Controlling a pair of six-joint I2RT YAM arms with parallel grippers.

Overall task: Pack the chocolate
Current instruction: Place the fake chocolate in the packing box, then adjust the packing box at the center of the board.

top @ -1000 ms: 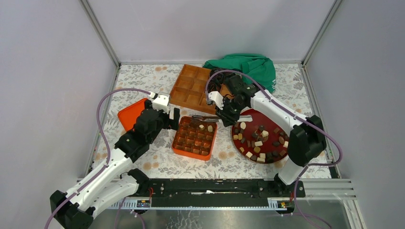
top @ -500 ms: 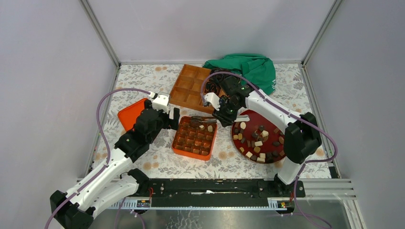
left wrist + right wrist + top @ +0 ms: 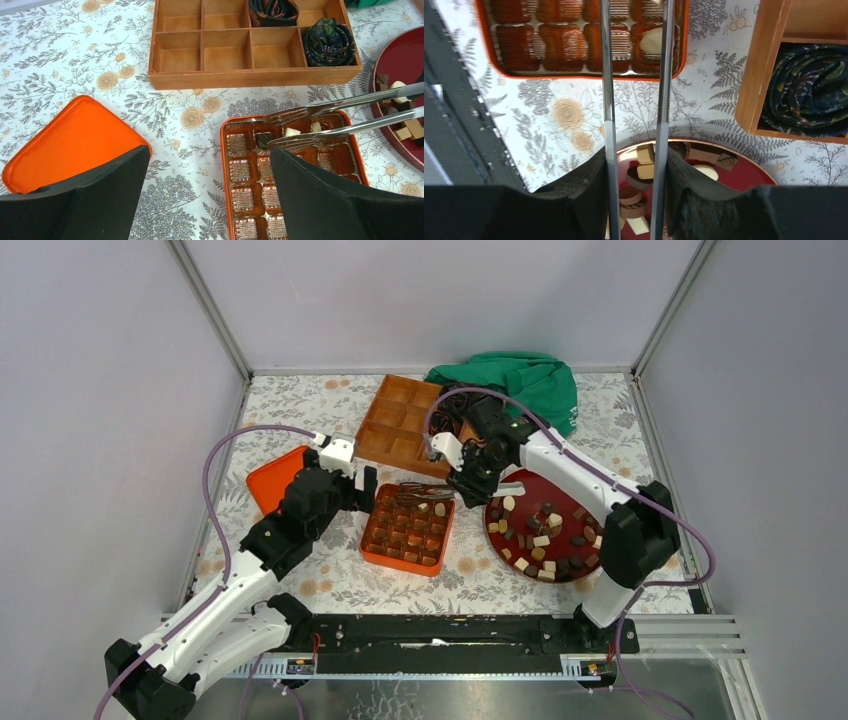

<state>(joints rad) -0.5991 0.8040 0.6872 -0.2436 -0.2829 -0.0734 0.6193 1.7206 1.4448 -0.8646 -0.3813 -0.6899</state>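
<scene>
- Right wrist: my right gripper (image 3: pixel 636 160) clamps the tongs (image 3: pixel 606 75) — their tips are cut off above.
- Left wrist: my left gripper (image 3: pixel 210 200) gapes empty, one finger hiding the tray (image 3: pixel 223 155) corner.

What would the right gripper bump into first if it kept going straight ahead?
Probably the orange tray of chocolate. The right gripper holds metal tongs whose tips reach over it; how high above is hard to judge.

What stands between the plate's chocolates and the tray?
Nothing visible blocks the chocolates. The tray is uncovered, its lid aside on the left, and only bare tablecloth separates plate and tray. The right tool holds tongs over it.
</scene>
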